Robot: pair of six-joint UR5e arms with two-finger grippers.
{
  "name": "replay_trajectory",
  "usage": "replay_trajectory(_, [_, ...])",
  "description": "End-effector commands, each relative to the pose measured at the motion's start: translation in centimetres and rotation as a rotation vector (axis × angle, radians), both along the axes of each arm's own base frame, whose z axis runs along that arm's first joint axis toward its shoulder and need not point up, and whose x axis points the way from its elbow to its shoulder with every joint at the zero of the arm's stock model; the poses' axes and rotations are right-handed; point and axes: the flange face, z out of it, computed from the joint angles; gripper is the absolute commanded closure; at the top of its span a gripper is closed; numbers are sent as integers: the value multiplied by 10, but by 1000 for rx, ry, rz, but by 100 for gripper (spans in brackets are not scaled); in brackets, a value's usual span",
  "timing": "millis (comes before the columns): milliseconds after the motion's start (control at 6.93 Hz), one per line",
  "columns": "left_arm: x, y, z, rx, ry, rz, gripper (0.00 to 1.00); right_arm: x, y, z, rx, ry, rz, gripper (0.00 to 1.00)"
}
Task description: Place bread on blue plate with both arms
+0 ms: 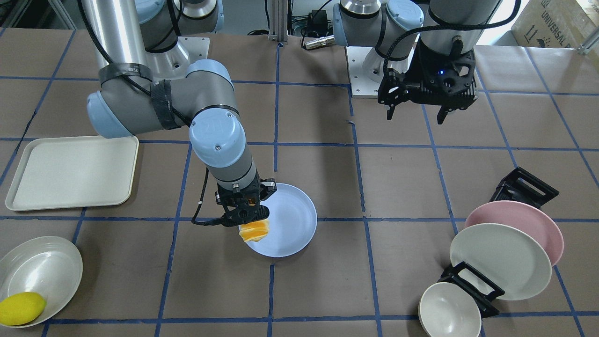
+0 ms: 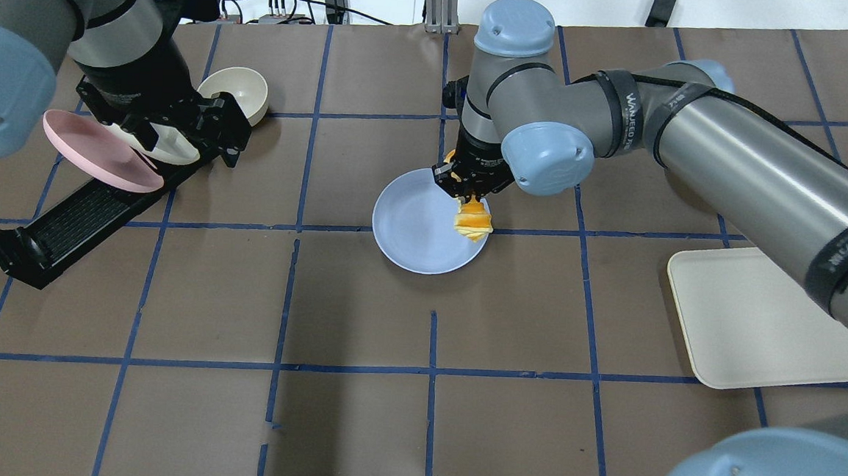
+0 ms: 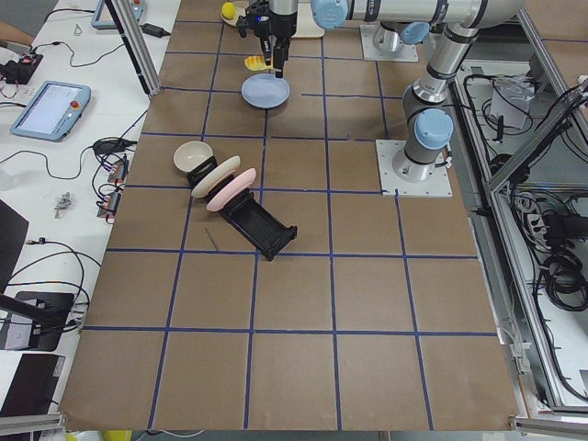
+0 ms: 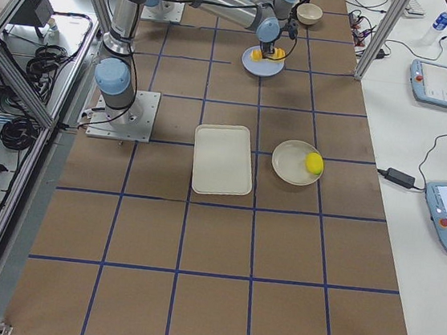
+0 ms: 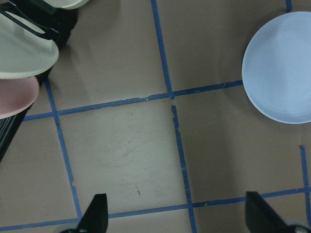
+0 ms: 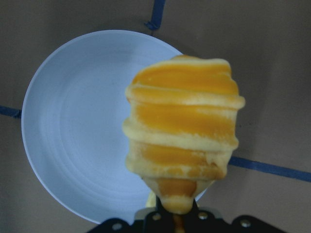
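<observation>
Over blue plate (image 1: 295, 213) rim, right claw (image 1: 249, 216) clamps bread (image 6: 184, 131), stripes sharp only in wrist view; left claw (image 1: 415, 117) spread wide.

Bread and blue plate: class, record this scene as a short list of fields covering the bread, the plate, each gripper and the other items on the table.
bread: held by the right gripper, over the blue plate's rim; contact with the plate unclear
blue plate: flat on the table, near its middle
right gripper: shut on bread
left gripper: open, empty, apart from the plate
other items: lemon in a bowl; tray; pink plate and white plate in a rack
</observation>
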Motion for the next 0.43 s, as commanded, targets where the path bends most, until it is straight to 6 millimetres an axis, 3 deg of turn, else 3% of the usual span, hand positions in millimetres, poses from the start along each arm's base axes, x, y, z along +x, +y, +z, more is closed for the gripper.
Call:
replay_trajectory(0, [0, 7, 5, -9, 3, -1, 0, 39, 0, -43, -48, 6, 26, 90])
replay_trajectory(144, [-3, 8, 8, -15, 19, 6, 0, 47, 1, -58, -47, 7, 9, 90])
replay_trajectory(289, [-2, 14, 8, -13, 29, 12, 0, 47, 1, -59, -45, 7, 9, 90])
